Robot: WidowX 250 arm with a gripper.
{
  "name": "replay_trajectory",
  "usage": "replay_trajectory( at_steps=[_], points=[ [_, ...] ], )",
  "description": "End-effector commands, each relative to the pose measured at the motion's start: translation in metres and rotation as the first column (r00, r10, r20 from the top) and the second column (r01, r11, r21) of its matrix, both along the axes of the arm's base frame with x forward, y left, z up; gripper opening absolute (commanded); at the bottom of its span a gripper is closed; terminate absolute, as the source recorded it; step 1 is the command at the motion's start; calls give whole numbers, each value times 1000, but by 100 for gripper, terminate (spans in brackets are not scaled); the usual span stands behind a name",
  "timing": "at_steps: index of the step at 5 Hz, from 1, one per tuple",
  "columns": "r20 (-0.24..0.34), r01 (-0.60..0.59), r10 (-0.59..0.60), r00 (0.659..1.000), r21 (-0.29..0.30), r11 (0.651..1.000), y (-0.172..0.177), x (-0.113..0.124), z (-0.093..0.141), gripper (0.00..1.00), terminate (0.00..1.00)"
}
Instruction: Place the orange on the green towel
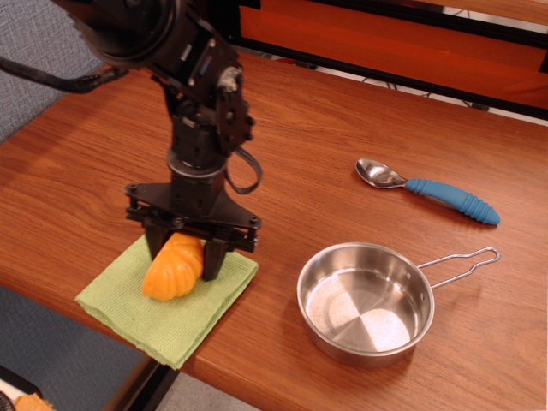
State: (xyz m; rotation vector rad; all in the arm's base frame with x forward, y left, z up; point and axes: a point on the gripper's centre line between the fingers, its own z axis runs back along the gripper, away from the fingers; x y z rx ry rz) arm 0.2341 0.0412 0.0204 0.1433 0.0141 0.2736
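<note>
The orange (174, 268), a ribbed toy half orange, rests low on the green towel (158, 312) at the table's front left. My black gripper (184, 255) stands upright over the towel and is shut on the orange, with a finger on each side of it. The orange's flat cut face is hidden. The arm covers the towel's far part.
A steel pan (366, 302) with a wire handle stands right of the towel. A spoon with a blue handle (428, 191) lies behind it. The table's front edge runs just below the towel. An orange board lines the back.
</note>
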Motion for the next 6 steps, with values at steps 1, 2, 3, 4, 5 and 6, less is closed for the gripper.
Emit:
replay_trajectory(
  at_steps=[1,2,3,4,5,6],
  points=[
    [39,-50,53,998,-62,997,2,3,26,100,0],
    [61,-66,70,996,-61,996,1,8,40,100,0],
    [100,-52,59,993,-69,996,-3,18,54,100,0],
    [131,-49,56,990,-54,997,0,30,69,100,0],
    [128,-76,78,989,-16,997,11,51,71,100,0],
    [170,-61,62,983,-15,998,0,85,72,100,0]
  ],
)
